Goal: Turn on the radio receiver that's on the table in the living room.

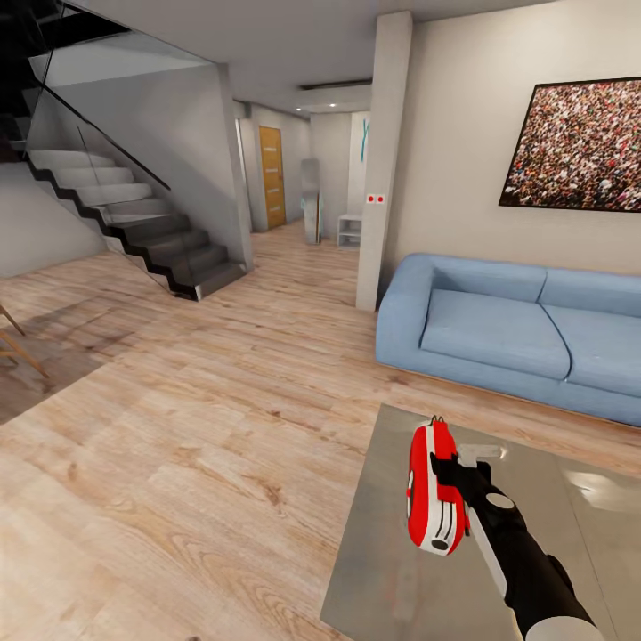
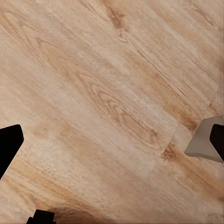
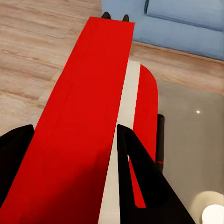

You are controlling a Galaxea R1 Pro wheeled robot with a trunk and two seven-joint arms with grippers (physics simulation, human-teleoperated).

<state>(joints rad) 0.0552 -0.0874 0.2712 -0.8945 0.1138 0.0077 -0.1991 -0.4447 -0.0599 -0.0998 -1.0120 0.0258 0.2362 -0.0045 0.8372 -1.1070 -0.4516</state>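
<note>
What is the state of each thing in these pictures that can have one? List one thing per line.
radio receiver: held on edge above the table, gripped by the right gripper.
right gripper: shut on the radio receiver.
left gripper: open, holding nothing, over wooden floor.
table: glossy top, nothing resting on it in view.
wooden door: closed.

The red radio receiver (image 1: 434,488) with white stripes stood on edge, lifted above the glossy grey worktop (image 1: 579,534), near its left end, gripped at its edge by the right claw (image 1: 448,472).
</note>
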